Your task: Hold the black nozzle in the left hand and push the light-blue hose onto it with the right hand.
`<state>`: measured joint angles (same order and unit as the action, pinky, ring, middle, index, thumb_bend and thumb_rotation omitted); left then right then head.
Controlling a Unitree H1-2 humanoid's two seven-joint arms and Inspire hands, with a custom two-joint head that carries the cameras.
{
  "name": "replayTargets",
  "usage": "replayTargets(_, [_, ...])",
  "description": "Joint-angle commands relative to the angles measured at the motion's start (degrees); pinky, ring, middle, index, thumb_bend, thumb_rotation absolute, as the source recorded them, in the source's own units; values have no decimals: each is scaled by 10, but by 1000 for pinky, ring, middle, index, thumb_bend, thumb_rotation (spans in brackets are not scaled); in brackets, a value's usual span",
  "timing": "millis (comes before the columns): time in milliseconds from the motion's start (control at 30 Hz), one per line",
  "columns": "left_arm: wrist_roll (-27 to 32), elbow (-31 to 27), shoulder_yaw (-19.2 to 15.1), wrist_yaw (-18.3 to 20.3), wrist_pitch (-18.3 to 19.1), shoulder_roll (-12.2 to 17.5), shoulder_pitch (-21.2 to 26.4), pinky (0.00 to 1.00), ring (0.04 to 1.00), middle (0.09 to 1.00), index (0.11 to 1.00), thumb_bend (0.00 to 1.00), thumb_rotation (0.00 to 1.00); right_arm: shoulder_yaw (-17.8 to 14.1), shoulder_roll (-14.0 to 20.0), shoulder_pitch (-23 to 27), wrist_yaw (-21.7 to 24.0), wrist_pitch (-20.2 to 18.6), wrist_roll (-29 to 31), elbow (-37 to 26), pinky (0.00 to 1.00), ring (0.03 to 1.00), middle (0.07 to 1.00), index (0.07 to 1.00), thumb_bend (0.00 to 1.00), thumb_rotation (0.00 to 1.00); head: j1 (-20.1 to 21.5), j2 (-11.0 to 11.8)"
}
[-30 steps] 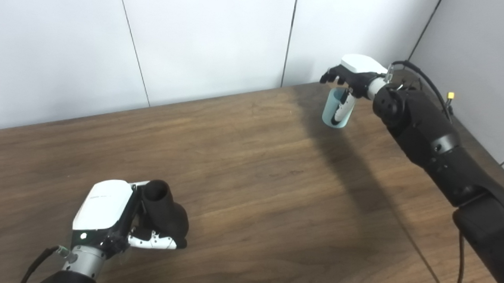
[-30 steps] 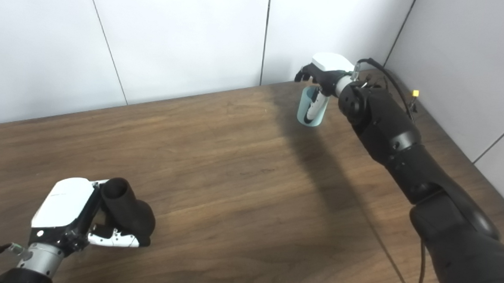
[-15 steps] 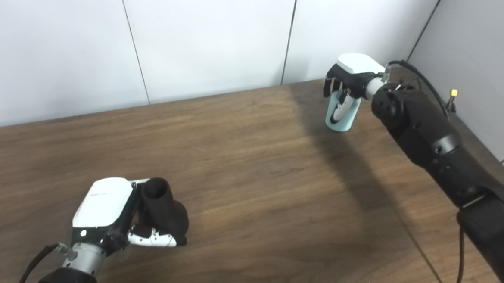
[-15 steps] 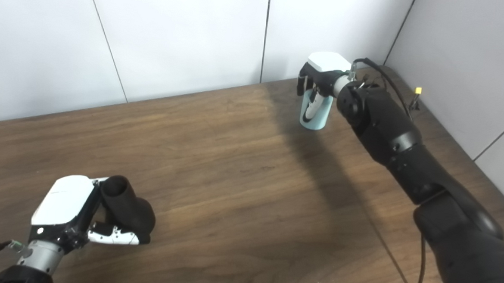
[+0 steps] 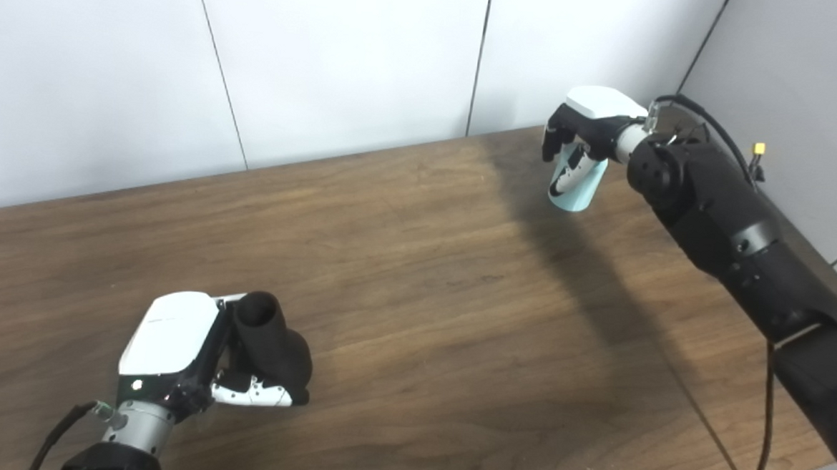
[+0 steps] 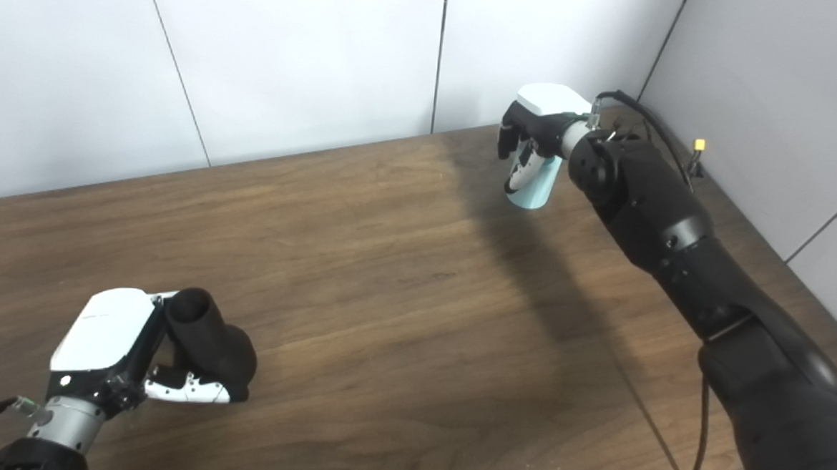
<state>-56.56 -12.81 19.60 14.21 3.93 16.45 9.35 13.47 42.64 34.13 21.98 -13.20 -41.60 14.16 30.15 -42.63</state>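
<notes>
Left eye view shows the right hand (image 5: 580, 132) closed around the light-blue hose (image 5: 574, 186) at the far right of the wooden table (image 5: 423, 278), still standing on it. Short and hollow, it looks light and probably slightly pliable; a grip around its upper half leaves the open lower end free. At the near left, the left hand (image 5: 190, 355) clasps the black nozzle (image 5: 269, 342), seemingly rigid, mouth upward and apparently empty.

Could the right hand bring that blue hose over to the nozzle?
Probably yes: the right hand holds the hose, and only bare table lies before the nozzle in the left hand.
</notes>
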Motion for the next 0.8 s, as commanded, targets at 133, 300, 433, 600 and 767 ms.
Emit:
replayTargets(133, [-8,-8,-1,-3,-1,5,3,398,492,469,488,505,0,-15,19,17,-8,11,2,-49,431,442,469,484,528,0,-2,-2])
replayTargets(300, [-8,-11,0,0,2,3,3,400,495,472,486,505,0,-19,17,15,-6,16,8,-75,449,420,481,496,521,0,-4,-2])
replayTargets(433, [-7,-8,-1,-2,-1,3,4,411,499,473,485,504,0,-15,13,17,2,2,-2,-89,509,428,482,497,521,0,-5,-3])
replayTargets(600, [-9,-9,0,0,0,4,4,405,498,475,485,504,0,-15,10,19,-1,7,-9,-102,422,396,479,511,518,0,-5,-4])
replayTargets(767, [-10,-10,1,4,2,3,4,408,500,479,481,504,0,-26,8,17,-17,26,0,-108,454,406,485,515,518,0,-6,-4])
